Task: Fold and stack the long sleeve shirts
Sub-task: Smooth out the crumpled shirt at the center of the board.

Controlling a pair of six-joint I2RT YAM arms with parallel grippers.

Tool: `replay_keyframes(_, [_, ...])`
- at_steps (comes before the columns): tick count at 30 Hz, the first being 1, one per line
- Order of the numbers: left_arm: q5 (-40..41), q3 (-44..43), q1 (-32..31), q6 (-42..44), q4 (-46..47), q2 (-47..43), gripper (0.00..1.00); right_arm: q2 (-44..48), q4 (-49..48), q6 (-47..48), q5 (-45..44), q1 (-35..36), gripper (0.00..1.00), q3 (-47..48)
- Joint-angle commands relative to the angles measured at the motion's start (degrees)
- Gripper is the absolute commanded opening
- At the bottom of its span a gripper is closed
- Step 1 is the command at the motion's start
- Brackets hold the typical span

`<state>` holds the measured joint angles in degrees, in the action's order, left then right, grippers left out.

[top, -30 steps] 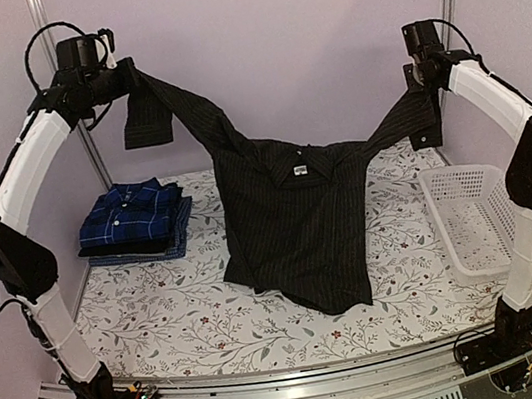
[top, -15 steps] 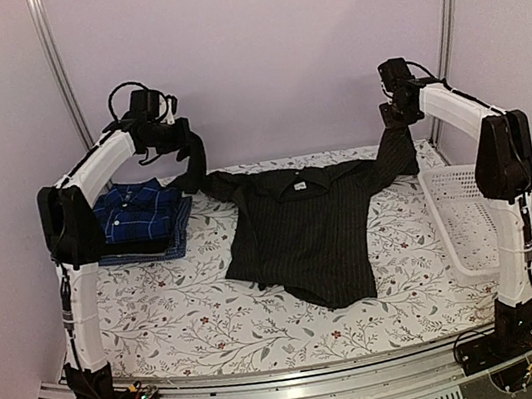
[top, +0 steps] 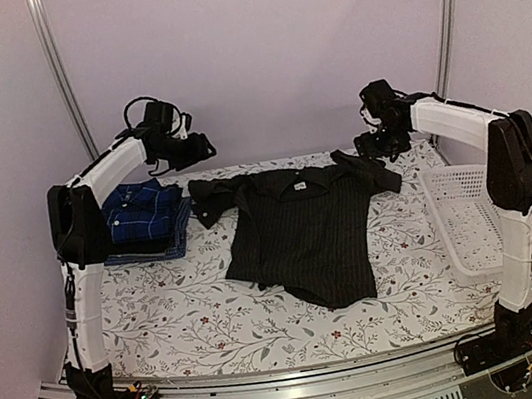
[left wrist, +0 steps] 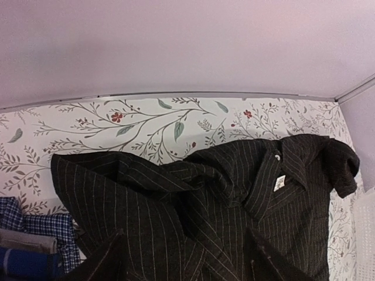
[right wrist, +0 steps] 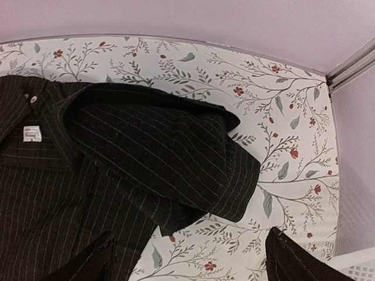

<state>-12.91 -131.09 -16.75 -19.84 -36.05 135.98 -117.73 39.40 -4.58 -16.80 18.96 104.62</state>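
The black pinstriped shirt (top: 302, 234) lies on the flowered table (top: 183, 314), not yet folded. Its long axis runs from the collar (top: 296, 183) at the far side down to the hem on the side of the arm bases, a little askew.

The left claw (top: 200, 151) hangs above the shirt's left shoulder. Its fingers (left wrist: 105, 260) stand wide apart with nothing between them. The crumpled left sleeve (left wrist: 88, 187) lies directly below this claw, and the shirt's body stretches away to the claw's right and back toward the bases.

The right claw (top: 374, 145) hangs over the other shoulder, also spread wide and empty. The right sleeve (right wrist: 164, 152) is doubled over beneath it. The collar and its white label (right wrist: 32, 133) lie to this claw's left.

Each sleeve sits nearer its own arm, so a next move on the sleeves would likely be a short drop for both. The hem is far from either claw.

A folded blue plaid shirt (top: 138, 208) tops a stack below and left of the left claw. The white basket (top: 466, 213) sits below and right of the right claw.
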Motion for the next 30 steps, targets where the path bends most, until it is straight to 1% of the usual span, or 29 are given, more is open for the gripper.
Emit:
replay_keyframes(1, [0.76, 10.16, -3.43, -0.72, 1.14, -7.58, 0.70, 9.58, -1.89, -3.64, 3.74, 3.48, 0.87, -8.53])
replay_keyframes(4, [2.15, 20.23, -5.11, -2.10, 4.21, -14.91, 0.73, 14.82, -4.34, -6.04, 6.27, 5.05, 0.88, -15.62])
replay_keyframes(7, [3.16, 29.56, -7.25, -3.86, 5.66, -20.52, 0.73, 19.30, -5.92, -8.55, 9.86, 5.97, 0.89, -21.76])
replay_keyframes(9, [3.54, 36.89, -9.05, -5.27, 7.94, -25.04, 0.73, 21.74, -7.00, -10.22, 10.78, 7.82, 0.89, -26.97])
replay_keyframes(13, [3.92, 52.87, -14.15, -9.51, 13.48, -33.64, 0.71, 27.70, -8.99, -14.17, 11.12, 13.35, 0.88, -35.79])
replay_keyframes(17, [6.08, 64.26, -20.68, -14.92, 17.12, -39.89, 0.65, 34.55, -12.07, -20.00, 12.29, 18.05, 0.85, -45.89])
replay_keyframes(21, [10.85, 71.85, -27.68, -21.14, 18.86, -43.94, 0.60, 40.78, -12.93, -24.98, 12.05, 22.60, 0.82, -53.48])
replay_keyframes(24, [12.70, 76.70, -32.24, -26.41, 22.27, -46.06, 0.55, 44.29, -13.82, -28.48, 12.08, 25.57, 0.77, -57.99])
replay_keyframes(27, [15.22, 78.20, -35.44, -28.65, 23.46, -45.24, 0.50, 46.18, -14.69, -31.48, 12.29, 29.11, 0.72, -61.28])
replay_keyframes(30, [17.90, 77.23, -37.54, -28.40, 23.48, -42.72, 0.47, 46.30, -15.56, -33.86, 11.56, 32.20, 0.68, -63.72])
